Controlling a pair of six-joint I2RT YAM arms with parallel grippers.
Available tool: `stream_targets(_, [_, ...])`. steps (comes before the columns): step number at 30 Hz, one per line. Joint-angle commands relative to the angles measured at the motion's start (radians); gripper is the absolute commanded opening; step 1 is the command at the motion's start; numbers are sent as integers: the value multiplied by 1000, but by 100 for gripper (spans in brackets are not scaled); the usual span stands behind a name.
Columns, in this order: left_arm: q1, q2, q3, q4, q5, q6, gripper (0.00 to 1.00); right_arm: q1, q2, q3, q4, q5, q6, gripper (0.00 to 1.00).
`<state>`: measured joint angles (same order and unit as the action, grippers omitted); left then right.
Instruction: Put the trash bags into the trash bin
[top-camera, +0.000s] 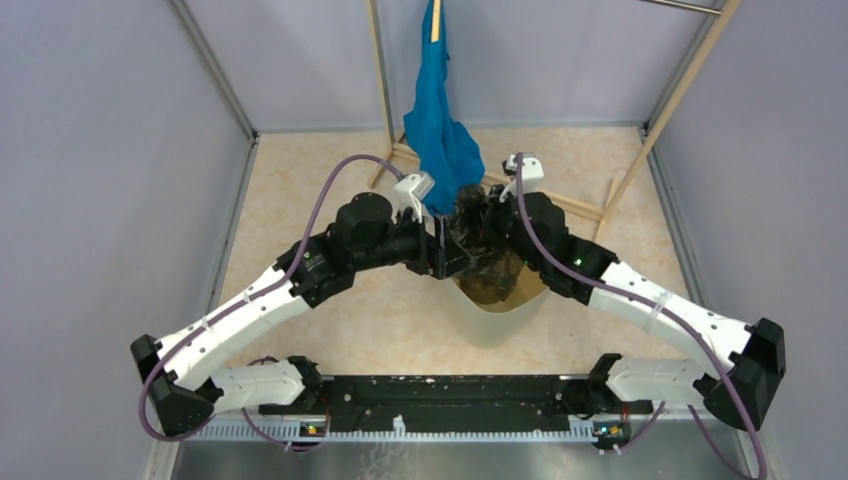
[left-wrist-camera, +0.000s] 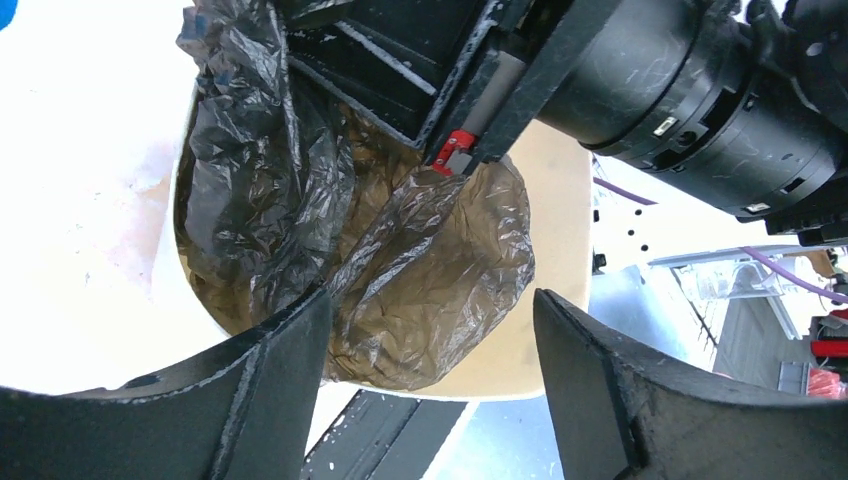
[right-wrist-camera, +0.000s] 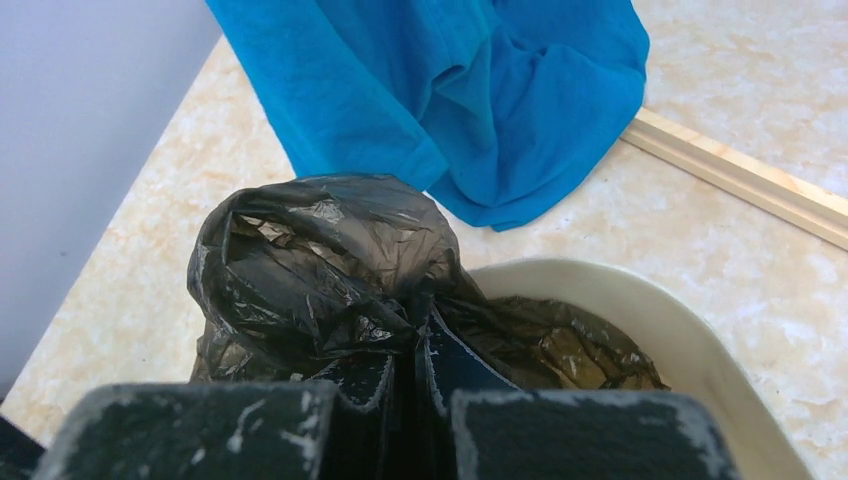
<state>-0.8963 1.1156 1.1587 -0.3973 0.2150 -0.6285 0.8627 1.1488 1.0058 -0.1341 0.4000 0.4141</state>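
Observation:
The dark grey-brown trash bag (top-camera: 492, 268) lies partly inside the cream-beige trash bin (top-camera: 490, 322), with a bunched part standing above the far rim. My right gripper (right-wrist-camera: 418, 340) is shut on that bunched film (right-wrist-camera: 320, 260), just above the bin's rim (right-wrist-camera: 640, 300). My left gripper (left-wrist-camera: 430, 340) is open and empty over the left side of the bin (left-wrist-camera: 555, 220), its fingers apart on either side of the bag (left-wrist-camera: 430, 270). Both grippers meet over the bin in the top view, the left (top-camera: 445, 255) and the right (top-camera: 482, 215).
A bright blue cloth (top-camera: 438, 120) hangs from a wooden rack (top-camera: 380, 70) right behind the bin; it also shows in the right wrist view (right-wrist-camera: 450, 90). The rack's base bar (right-wrist-camera: 740, 175) lies on the table top. Grey walls close in on both sides.

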Motion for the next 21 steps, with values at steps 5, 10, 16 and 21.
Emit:
stream_targets(5, [-3,-45,100,-32,-4,4,83,-11,-102,68,-116,-123,-22,0])
stream_targets(10, [-3,-93,118,-31,-6,-9,88,-9,-163,123,-287,-189,-32,0])
stream_targets(16, [-3,-92,111,-25,-11,-33,88,-10,-178,177,-389,-207,-83,1])
stream_targets(21, [-3,-109,30,-93,-136,-108,76,-10,-177,191,-417,-192,-98,1])
